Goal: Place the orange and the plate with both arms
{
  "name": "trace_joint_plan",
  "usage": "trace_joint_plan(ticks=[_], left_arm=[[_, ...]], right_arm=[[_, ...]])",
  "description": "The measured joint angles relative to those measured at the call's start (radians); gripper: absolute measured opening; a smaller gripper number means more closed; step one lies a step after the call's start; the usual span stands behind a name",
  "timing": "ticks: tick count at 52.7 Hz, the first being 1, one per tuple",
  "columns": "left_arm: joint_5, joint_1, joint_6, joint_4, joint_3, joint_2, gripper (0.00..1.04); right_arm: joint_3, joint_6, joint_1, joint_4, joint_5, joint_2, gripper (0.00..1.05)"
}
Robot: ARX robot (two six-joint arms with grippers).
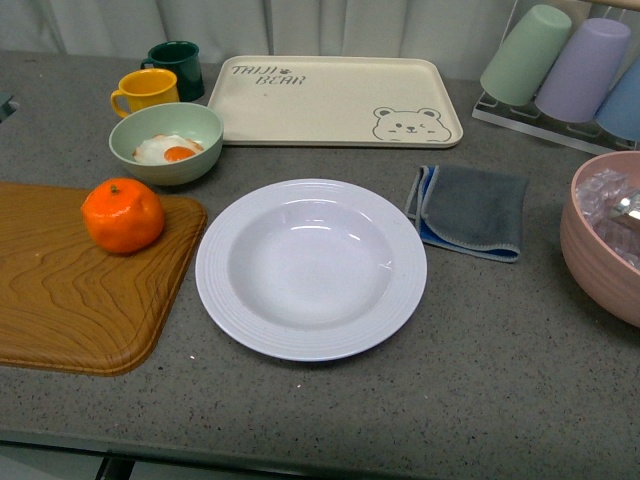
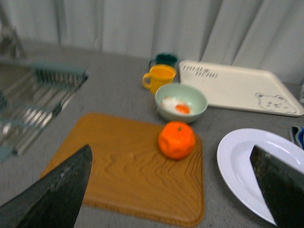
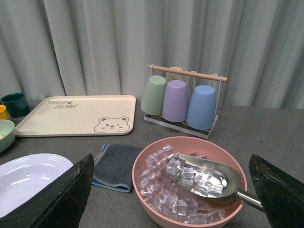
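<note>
The orange (image 1: pixel 122 214) rests on the wooden board (image 1: pixel 70 290) at the left; it also shows in the left wrist view as orange (image 2: pixel 176 139). The white ridged plate (image 1: pixel 311 266) lies empty on the counter in the middle, its edge visible as plate (image 2: pixel 237 166) and plate (image 3: pixel 28 180). My left gripper (image 2: pixel 175 190) hangs open above the board, short of the orange. Above the pink ice bowl my right gripper (image 3: pixel 173 190) is open with nothing in it. Neither arm shows in the front view.
A pale green bowl (image 1: pixel 166 143) with a fried egg, a yellow mug (image 1: pixel 146 91) and a green mug (image 1: pixel 177 64) stand behind the board. The cream bear tray (image 1: pixel 335 100), a folded grey cloth (image 1: pixel 470 210), pink ice bowl (image 3: pixel 190 183) with metal scoop, and cup rack (image 3: pixel 183 102) lie right.
</note>
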Motion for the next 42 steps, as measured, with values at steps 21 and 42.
trace_joint_plan(ticks=[21,42], left_arm=[[0.066,-0.012,-0.151,0.556,0.156,0.854,0.98],[0.119,-0.025,-0.126,0.520,0.569,1.548,0.98]], right_arm=[[0.000,0.000,0.000,0.000,0.000,-0.001,0.95],[0.000,0.000,0.000,0.000,0.000,-0.001,0.95]])
